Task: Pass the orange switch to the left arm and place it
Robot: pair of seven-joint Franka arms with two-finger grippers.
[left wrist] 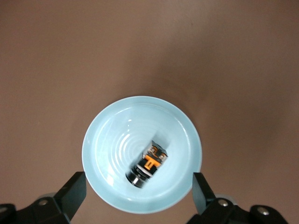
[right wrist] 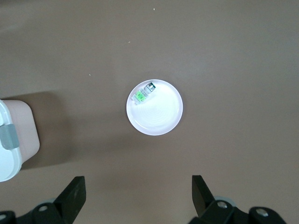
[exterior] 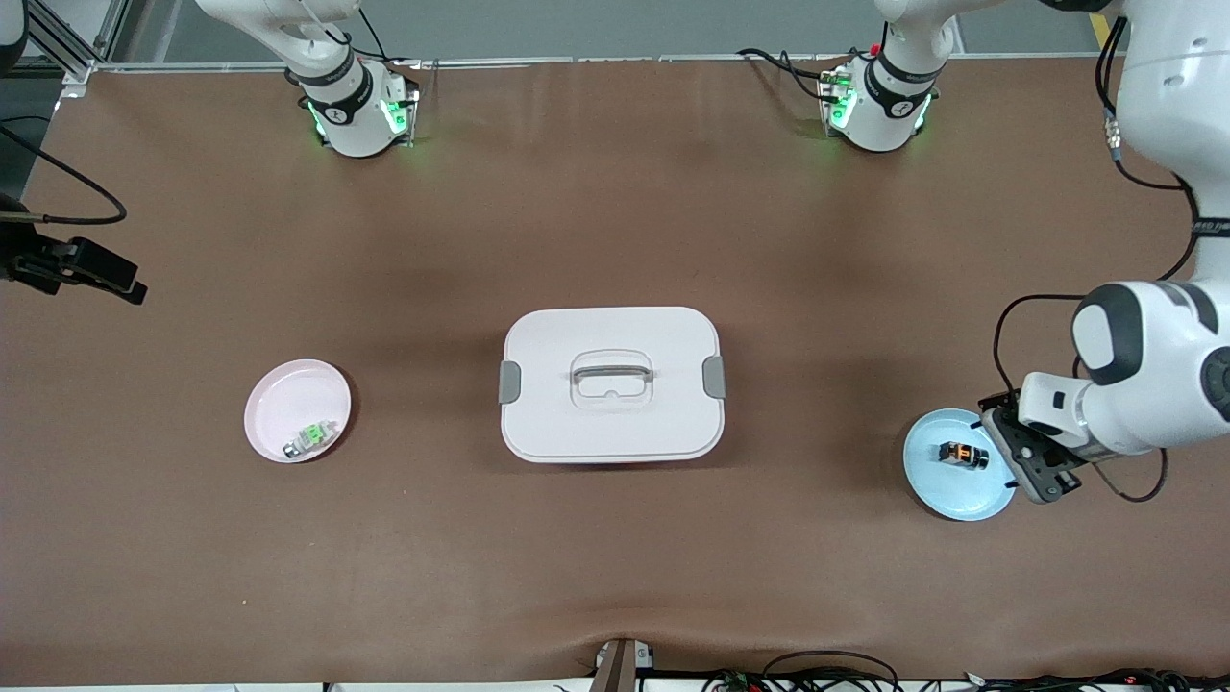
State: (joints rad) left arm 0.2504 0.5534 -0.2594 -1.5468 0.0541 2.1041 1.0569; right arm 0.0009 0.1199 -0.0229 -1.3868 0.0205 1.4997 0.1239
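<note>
The orange switch [left wrist: 147,166] is lying on its side in the blue plate [left wrist: 100,140] at the left arm's end of the table, its long axis running slantwise between the left gripper's [left wrist: 139,191] wide-open, empty fingers [left wrist: 74,191] hovering over it. The right gripper [right wrist: 138,196], also spread and empty, is waiting high over the pink plate [right wrist: 161,116], with the white box [exterior: 612,383] sitting between the two plates.

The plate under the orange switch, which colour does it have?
Light blue; the plate holding the orange switch shows best in the left wrist view.
</note>
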